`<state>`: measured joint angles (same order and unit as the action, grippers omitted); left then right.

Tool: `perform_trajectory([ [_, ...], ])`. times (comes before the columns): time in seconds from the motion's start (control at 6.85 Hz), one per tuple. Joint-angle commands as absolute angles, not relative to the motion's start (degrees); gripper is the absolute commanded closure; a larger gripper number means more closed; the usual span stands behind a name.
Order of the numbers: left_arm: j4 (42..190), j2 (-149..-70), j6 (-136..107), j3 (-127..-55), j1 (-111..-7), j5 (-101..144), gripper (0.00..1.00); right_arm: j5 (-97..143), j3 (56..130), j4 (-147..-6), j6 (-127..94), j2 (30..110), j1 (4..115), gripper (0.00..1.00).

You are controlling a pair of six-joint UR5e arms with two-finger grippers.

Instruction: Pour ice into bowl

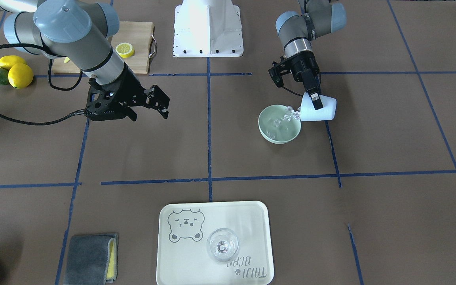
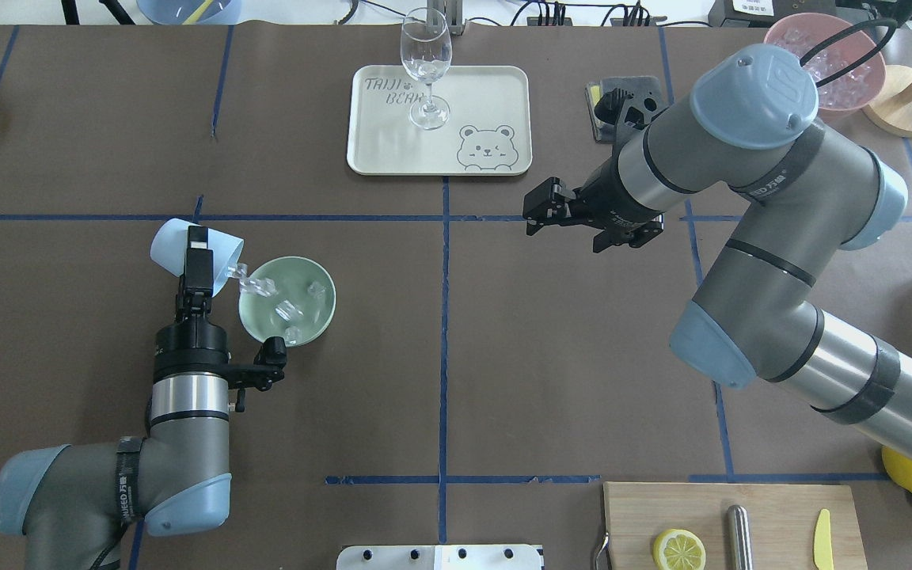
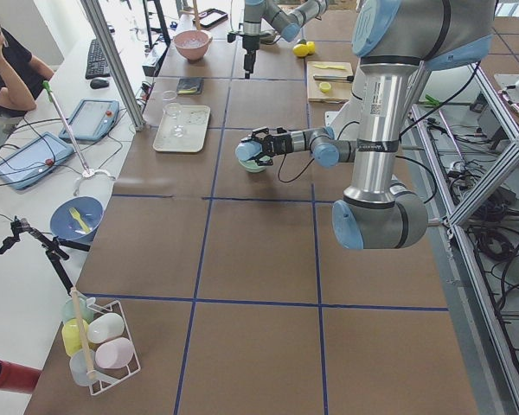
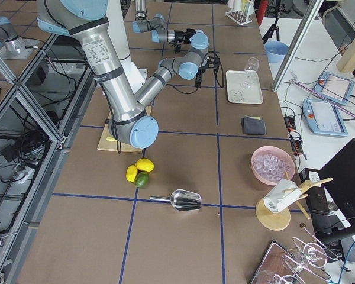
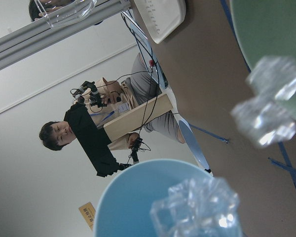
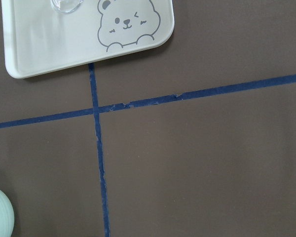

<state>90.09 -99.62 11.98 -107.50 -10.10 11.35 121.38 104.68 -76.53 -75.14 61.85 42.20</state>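
Observation:
My left gripper (image 1: 314, 99) is shut on a light blue cup (image 1: 323, 109) and holds it tipped on its side beside the mint-green bowl (image 1: 279, 134). Clear ice cubes (image 1: 290, 114) spill from the cup's mouth into the bowl. In the overhead view the cup (image 2: 173, 244) is left of the bowl (image 2: 309, 313), with ice (image 2: 254, 283) at the rim and inside, under the left gripper (image 2: 199, 257). The left wrist view shows the cup rim (image 5: 133, 197), ice (image 5: 197, 207) at its lip and the bowl (image 5: 271, 29). My right gripper (image 2: 533, 214) hovers open and empty near the table's middle.
A pale tray (image 2: 377, 142) with a wine glass (image 2: 426, 71) stands across the table. A cutting board (image 2: 773, 507) with a lemon slice (image 2: 678, 549) is near the robot. A pink container (image 2: 836, 71), a grey cloth (image 1: 91, 257) and lemons (image 1: 20, 75) lie at the edges.

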Motion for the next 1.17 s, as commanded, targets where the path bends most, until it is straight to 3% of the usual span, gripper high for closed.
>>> perform_trajectory([
  [0.0,90.09,-99.67,12.39,-107.49,-10.11,11.34,1.00,121.38,104.68,-76.38,-75.15,61.79,42.10,0.00],
  [0.44,90.52,-99.76,12.30,-108.62,-10.11,12.12,1.00,121.29,104.59,-75.32,-75.15,61.79,41.84,0.00],
  [1.02,92.01,-99.84,11.70,-123.27,-13.68,33.59,1.00,121.20,104.77,-75.15,-76.64,61.26,41.31,0.00],
])
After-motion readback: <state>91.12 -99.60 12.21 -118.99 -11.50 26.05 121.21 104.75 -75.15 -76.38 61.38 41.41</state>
